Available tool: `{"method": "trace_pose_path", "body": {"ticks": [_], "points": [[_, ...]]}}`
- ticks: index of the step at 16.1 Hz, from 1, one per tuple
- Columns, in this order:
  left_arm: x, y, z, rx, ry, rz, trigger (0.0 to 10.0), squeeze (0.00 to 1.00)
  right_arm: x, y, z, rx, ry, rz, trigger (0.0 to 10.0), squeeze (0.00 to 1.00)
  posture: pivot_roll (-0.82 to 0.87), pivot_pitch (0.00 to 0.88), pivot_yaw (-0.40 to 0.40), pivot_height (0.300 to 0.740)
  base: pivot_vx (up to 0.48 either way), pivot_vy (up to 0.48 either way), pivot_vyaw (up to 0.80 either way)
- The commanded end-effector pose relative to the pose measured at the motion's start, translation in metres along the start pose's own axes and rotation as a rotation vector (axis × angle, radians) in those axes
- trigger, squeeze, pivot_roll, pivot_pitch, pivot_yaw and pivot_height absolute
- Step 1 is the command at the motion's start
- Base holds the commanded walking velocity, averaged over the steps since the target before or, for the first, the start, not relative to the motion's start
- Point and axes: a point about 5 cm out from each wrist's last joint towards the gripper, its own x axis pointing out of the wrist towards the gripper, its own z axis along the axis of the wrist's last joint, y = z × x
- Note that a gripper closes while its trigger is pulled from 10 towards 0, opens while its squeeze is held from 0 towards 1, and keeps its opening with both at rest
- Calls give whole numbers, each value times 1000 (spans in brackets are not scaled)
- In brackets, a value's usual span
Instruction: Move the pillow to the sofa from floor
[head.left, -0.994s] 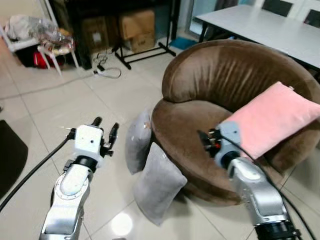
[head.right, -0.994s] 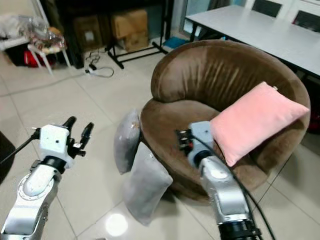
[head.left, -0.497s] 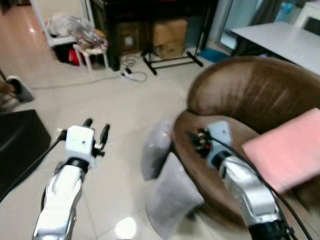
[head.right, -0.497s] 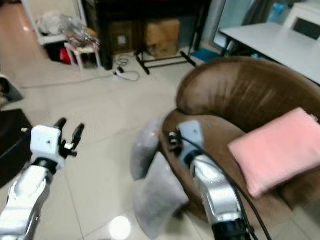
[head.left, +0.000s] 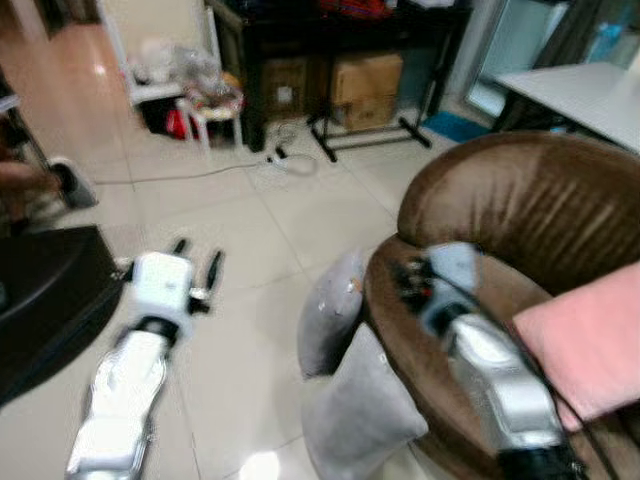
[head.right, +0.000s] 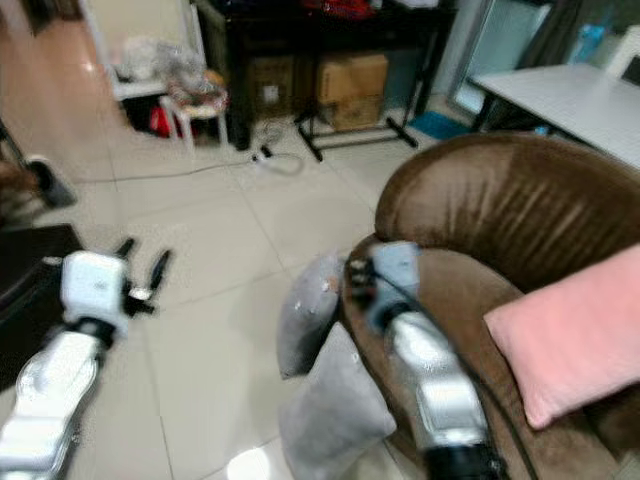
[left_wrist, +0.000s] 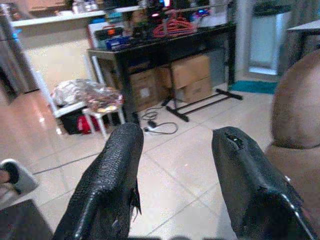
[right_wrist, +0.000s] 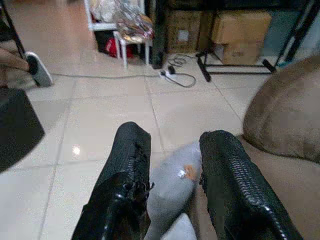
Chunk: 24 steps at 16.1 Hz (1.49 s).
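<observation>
Right wrist view: pillow (right_wrist: 172, 187) beyond open jaws.

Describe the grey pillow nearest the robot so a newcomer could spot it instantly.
Start at the round brown sofa. Two grey pillows lean on its front edge, standing on the tiled floor. The wanted one, the near grey pillow, is lower in the eye views, plain and square, unlike the far grey pillow with its small patch.

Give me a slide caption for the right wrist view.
Open right hand above a grey fabric pillow leaning against the round brown velvet sofa on the pale tiled floor.
</observation>
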Motion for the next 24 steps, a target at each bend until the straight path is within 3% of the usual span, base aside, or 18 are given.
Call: {"method": "trace_pose_path", "body": {"ticks": [1, 7, 13, 18, 24], "points": [[4, -8, 4, -10, -18, -28, 10000, 0, -4, -16, 1, -9, 3, -59, 10000, 0, -63, 0, -41, 740, 289, 0, 0], [6, -8, 4, -8, -19, -31, 10000, 0, -4, -17, 0, 4, 1, -79, 10000, 0, -61, 0, -44, 740, 292, 0, -605], [7, -8, 2, 8, -11, -24, 10000, 0, -5, -19, 1, 22, -20, -108, 10000, 0, -59, 0, -44, 735, 97, 0, 0], [7, -6, 0, -10, -6, 14, 10000, 0, -6, -18, 1, 28, -36, -111, 10000, 0, -61, 0, -41, 686, 0, 0, 0], [5, -4, -4, -5, 8, 35, 10000, 0, -6, -29, 3, -9, -41, -130, 10000, 0, -57, 0, -47, 627, 0, 0, 0]]}}
